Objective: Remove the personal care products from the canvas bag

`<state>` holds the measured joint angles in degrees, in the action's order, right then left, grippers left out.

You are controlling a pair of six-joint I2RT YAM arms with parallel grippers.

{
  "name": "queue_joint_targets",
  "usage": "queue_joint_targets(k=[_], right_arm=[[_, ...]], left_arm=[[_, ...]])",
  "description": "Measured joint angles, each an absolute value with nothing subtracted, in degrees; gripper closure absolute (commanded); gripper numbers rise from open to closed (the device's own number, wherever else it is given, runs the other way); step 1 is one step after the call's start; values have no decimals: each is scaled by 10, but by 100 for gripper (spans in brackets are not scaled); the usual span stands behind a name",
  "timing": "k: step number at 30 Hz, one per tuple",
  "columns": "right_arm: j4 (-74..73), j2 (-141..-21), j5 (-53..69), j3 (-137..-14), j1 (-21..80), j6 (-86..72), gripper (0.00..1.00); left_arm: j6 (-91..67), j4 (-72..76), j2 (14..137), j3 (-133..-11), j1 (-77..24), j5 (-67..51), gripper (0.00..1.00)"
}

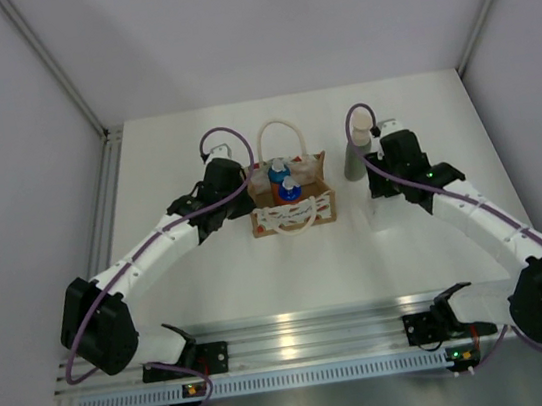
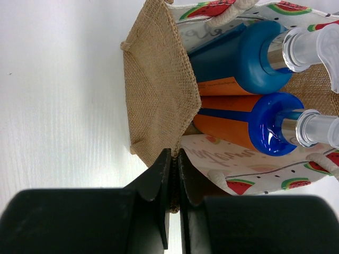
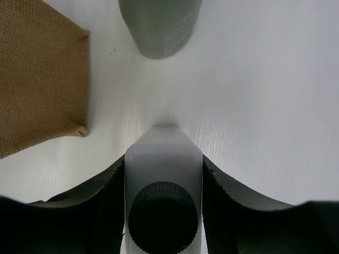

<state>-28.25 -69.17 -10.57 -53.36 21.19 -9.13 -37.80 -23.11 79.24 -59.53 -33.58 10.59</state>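
Note:
The canvas bag (image 1: 292, 205) stands mid-table, brown burlap with cream rope handles. Inside it two bottles stand side by side, a blue-and-orange one (image 2: 238, 58) and an orange one with a blue cap (image 2: 233, 127). My left gripper (image 2: 175, 161) is shut on the burlap rim at the bag's left side (image 1: 247, 190). My right gripper (image 3: 163, 161) is open around a white squarish bottle with a dark cap (image 3: 163, 174) (image 1: 385, 209), to the right of the bag. A tall grey-green bottle with a beige pump top (image 1: 355, 151) stands on the table just beyond it (image 3: 159, 26).
The bag's right burlap corner (image 3: 37, 74) lies close to the left of my right gripper. Grey walls close off the table's back and sides. An aluminium rail (image 1: 310, 334) with both arm bases runs along the near edge.

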Motion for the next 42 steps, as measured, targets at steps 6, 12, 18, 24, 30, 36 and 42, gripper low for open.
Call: queue_joint_targets(k=[6,12,18,24,30,36,42], right_arm=[[-280,-692,-104,-538,212,-94,27],[-278,-692,-102,-572,212,-96,20],[-279,-689,-98,-621,223,-96,22],[-269,-688,-73,-647,287,-95,24],[-248,-737,-51,-685,387,-90,26],[-244,-825,-46,-749,440,-73,28],[-245,-903,-55,-796,449,-66,28]], left_arm=[[-378,-230,792,-594,-336,106,100],[-378,-230,791,-593,-336,106,100],[-379,-230,784,-587,-336,107,100],[-379,-230,783,-587,-336,108,100],[-379,-230,783,-586,-336,108,100],[-379,-229,783,-585,-336,109,100],[-381,-227,783,-582,-336,110,100]])
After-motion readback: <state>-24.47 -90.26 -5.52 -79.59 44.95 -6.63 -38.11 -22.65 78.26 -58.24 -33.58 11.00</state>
